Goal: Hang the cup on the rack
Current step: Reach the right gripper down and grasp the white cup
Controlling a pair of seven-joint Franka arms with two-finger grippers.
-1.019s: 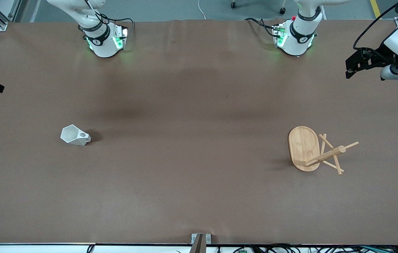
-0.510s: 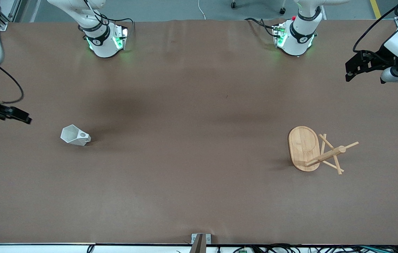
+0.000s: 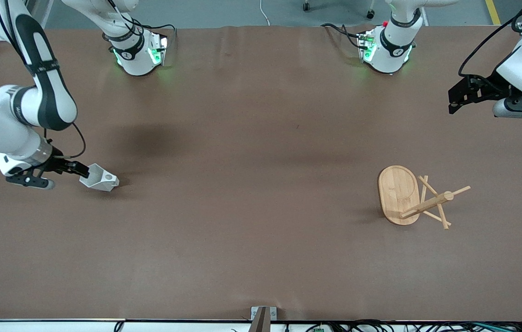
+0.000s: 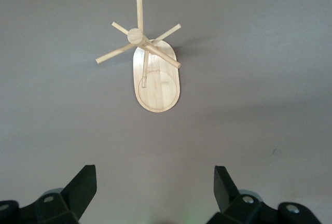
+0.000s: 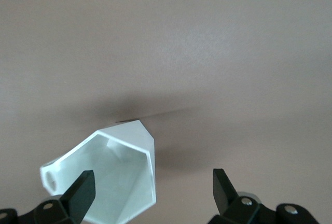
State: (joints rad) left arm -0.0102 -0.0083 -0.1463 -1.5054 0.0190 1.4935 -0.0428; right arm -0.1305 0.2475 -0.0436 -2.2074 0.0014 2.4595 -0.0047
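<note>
Beside cup (image 3: 100, 178), right gripper (image 3: 76, 169), seemingly open.

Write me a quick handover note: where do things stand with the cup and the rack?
Right gripper: jaws open, low at the rim of the cup, nothing gripped yet.
Left gripper: jaws open, empty, up over the left arm's end of the table.
Cup: upright on the table, toward the right arm's end.
Rack: toward the left arm's end, pegs bare.
Done: nothing hung.
Left: grip the cup, carry it over, hang it on a peg.
</note>
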